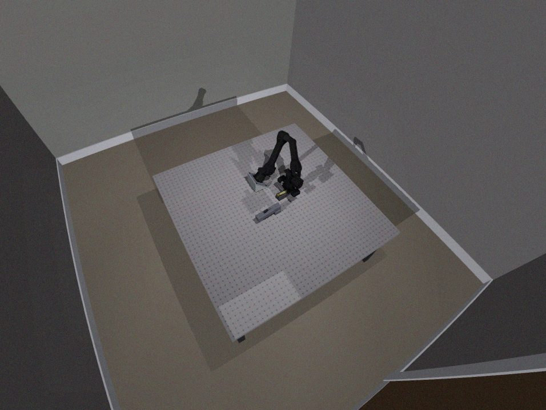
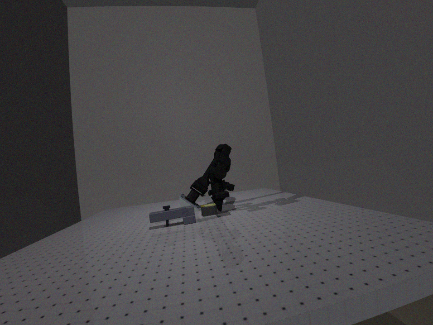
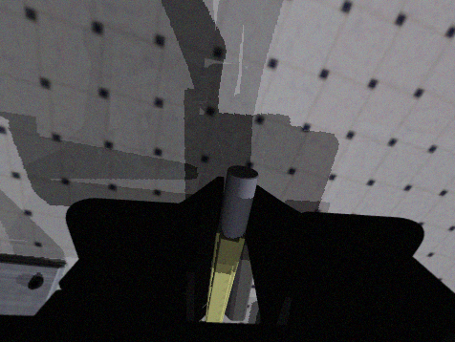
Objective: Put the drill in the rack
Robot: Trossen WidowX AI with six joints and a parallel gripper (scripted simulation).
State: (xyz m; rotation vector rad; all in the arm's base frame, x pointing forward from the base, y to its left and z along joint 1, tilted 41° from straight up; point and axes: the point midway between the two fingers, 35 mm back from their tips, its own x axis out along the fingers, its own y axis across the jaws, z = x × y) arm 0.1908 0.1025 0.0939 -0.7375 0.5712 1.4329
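The drill, with a yellow body [image 1: 281, 193] [image 2: 207, 205] [image 3: 224, 282] and a plain grey shank [image 3: 235, 212], lies level along the low dark rack [image 2: 209, 211]. My gripper [image 1: 289, 193] [image 2: 219, 209] [image 3: 231, 183] points down, its fingers shut on the drill, close against both sides near the shank; they hide part of drill and rack. The long grey holder [image 1: 268, 212] [image 2: 173, 213] stands apart from the rack, nearer the exterior camera. The black key [image 1: 265, 211] [image 2: 166, 207] sits in it, its head above the top and its lower end showing beneath.
The arm's base stands on a pale slanted mount [image 1: 255, 181], close behind the rack and holder. A corner of a pale plate with a dark hole [image 3: 35, 282] shows at the lower left of the wrist view. Shadows of the arm fall over the dotted table top [image 1: 308, 246] [image 2: 266, 258].
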